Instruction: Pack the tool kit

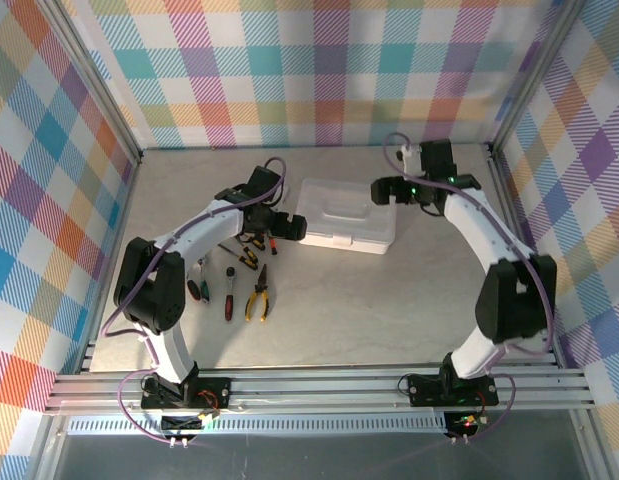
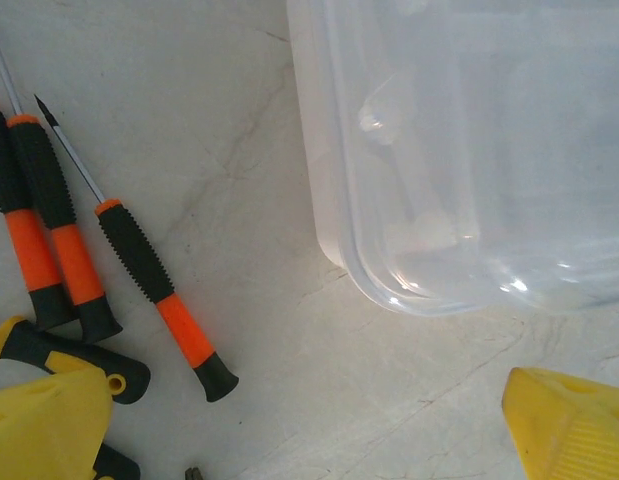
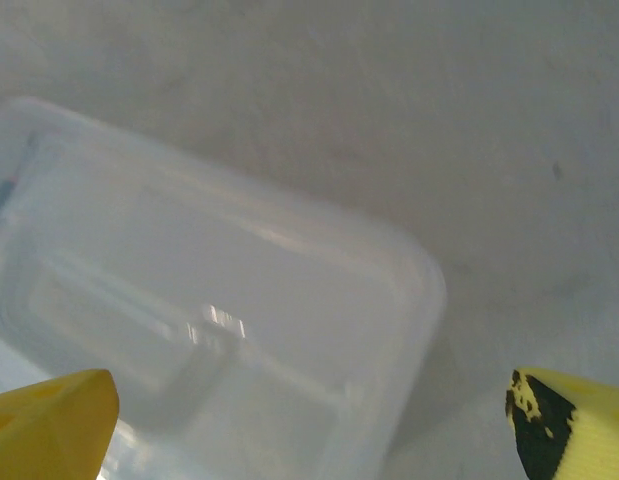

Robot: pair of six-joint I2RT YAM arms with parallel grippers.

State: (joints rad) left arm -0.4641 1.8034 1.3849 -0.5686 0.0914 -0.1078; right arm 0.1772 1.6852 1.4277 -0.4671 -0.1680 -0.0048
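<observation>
- Left wrist view: the translucent case (image 2: 469,150) runs off the top and right edges.
- Two of the screwdrivers (image 2: 154,285) are cut by the left edge.
- The yellow fingertips (image 2: 569,425) of the left hand (image 2: 309,445) are cropped at the bottom.
- Right wrist view: the case is blurred, its contents unreadable.
- Top view: the tools (image 1: 239,275) left of the case are small but can be told apart.
</observation>
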